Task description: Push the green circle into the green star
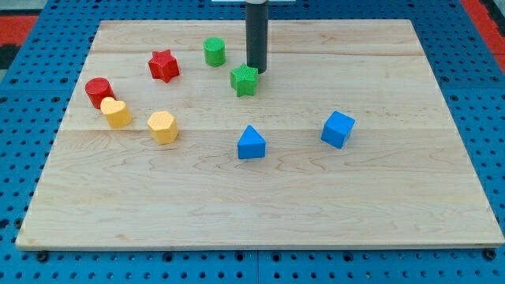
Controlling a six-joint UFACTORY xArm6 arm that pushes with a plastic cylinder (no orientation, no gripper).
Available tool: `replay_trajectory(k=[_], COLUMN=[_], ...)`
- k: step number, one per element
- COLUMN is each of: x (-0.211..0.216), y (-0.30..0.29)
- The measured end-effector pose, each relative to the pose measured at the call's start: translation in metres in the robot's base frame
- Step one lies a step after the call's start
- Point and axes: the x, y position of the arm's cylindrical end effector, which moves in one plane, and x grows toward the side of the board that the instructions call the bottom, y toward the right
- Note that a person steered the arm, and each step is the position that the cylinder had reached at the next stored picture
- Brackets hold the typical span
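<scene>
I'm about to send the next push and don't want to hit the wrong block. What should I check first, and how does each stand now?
1. My tip visible: ok.
2. Tip behind green circle for the push: not ok; it is beside the green star.
3. Circle and star apart, nothing between them: ok.
4. Red star outside that path: ok.
5. Tip touching the star: cannot tell.

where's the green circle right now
The green circle sits near the view's top, left of centre, with the red star to its left and the green star below-right. My tip is just right of it, beside the green star.
</scene>
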Motion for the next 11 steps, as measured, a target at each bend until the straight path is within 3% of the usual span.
replay_trajectory(k=[1,3,4,5,7,8,9,11], x=[-0.002,-0.056,-0.091,-0.087,-0.036,-0.031,-0.031,-0.066], y=[-0.045,0.0,-0.03,-0.073,-0.066,-0.039,-0.016,-0.065])
